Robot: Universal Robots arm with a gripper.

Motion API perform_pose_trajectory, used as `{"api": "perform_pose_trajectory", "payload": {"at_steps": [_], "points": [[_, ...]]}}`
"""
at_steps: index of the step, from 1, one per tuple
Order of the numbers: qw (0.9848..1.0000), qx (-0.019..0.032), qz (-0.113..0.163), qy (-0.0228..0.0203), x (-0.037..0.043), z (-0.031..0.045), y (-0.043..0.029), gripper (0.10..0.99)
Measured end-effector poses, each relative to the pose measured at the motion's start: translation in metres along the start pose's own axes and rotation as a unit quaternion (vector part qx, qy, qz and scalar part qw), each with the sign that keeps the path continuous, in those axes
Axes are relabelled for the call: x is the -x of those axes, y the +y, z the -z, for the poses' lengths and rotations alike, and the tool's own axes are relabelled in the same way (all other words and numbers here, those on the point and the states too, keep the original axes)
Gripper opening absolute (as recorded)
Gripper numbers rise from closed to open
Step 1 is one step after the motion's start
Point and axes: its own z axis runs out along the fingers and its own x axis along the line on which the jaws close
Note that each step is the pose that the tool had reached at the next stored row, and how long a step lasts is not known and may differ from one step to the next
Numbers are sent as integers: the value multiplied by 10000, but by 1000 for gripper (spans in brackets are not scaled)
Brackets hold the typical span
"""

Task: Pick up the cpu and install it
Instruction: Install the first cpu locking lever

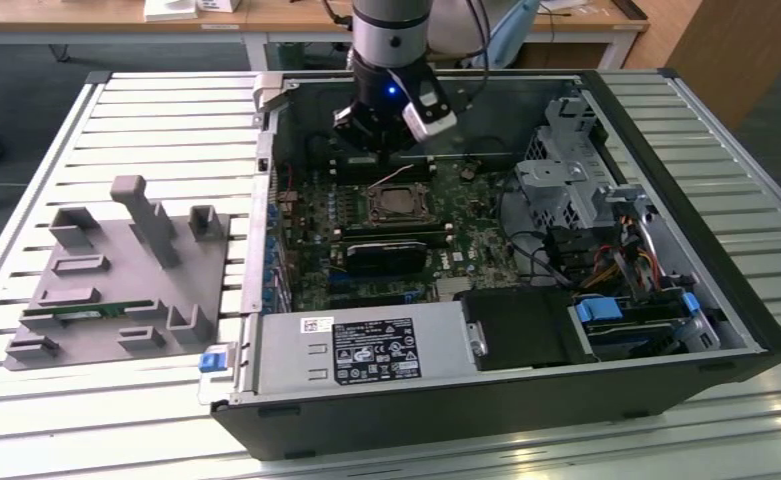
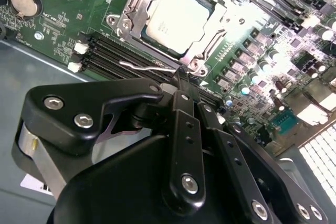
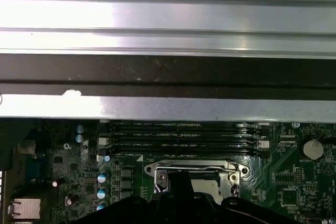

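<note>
The cpu (image 2: 178,18) is sitting in its socket (image 2: 210,35), upper middle of the second wrist view, just past the jaws. The jaws are pressing together, holding nothing. It is looking square and silvery.

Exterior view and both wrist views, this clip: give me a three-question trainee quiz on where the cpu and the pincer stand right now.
1. True or false: the cpu lies in the motherboard socket, silvery top up.
2. Multiple choice: in the exterior view, the pincer is A) over the grey fixture tray, B) inside the open computer case, just beyond the socket, C) outside the case above the slatted table.
3. Fill in: the slots beside the socket in the second wrist view, the memory slots, look ____ of sticks.

Key: 1 true; 2 B; 3 empty.
</note>
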Motion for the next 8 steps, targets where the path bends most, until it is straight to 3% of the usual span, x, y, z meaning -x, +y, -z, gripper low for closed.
{"api": "perform_pose_trajectory", "payload": {"at_steps": [8], "points": [[10000,0,0,3,101,-68,31,106]]}}
